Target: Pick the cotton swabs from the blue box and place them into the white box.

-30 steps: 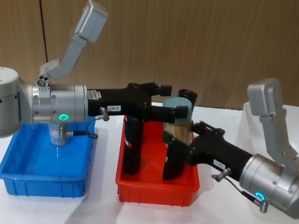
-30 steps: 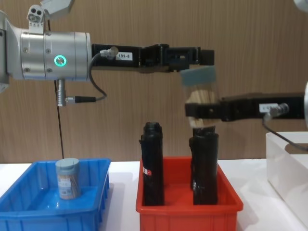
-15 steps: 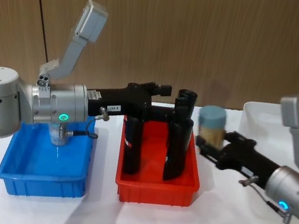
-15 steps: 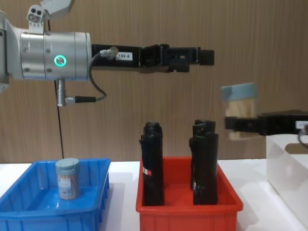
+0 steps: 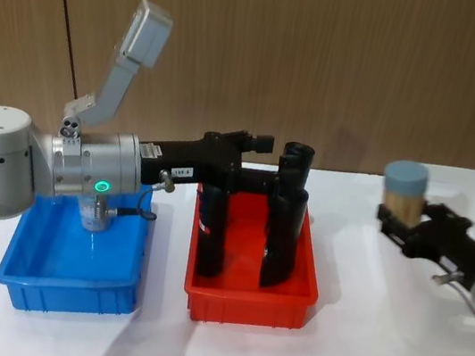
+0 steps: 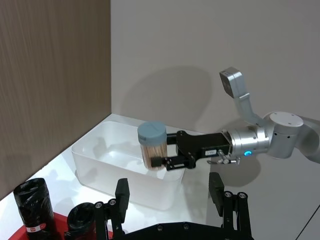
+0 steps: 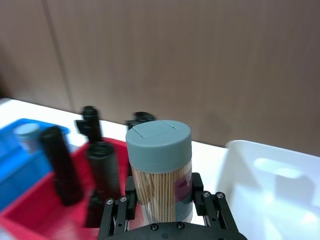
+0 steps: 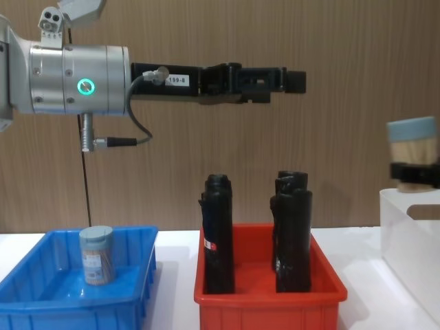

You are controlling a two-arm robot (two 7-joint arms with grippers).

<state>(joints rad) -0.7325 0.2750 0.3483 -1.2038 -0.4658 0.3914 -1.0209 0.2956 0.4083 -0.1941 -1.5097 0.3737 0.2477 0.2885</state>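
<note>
My right gripper (image 5: 400, 220) is shut on a cotton swabs tub (image 5: 403, 191) with a grey-blue lid, held upright. In the chest view this tub (image 8: 412, 152) hangs just above the left wall of the white box (image 8: 412, 237). The right wrist view shows the tub (image 7: 160, 170) between the fingers (image 7: 129, 197), with the white box (image 7: 270, 185) beside it. A second cotton swabs tub (image 8: 96, 254) stands in the blue box (image 8: 41, 309) at the left. My left gripper (image 8: 285, 80) is open and empty, stretched out high above the red bin.
A red bin (image 5: 245, 304) sits between the blue box (image 5: 67, 282) and the white box. Tall black rolls (image 8: 218, 234) stand upright in it and end well below the left arm.
My right gripper has carried the cotton swabs tub rightward, from above the red bin to over the white box's edge. The left arm has not moved.
</note>
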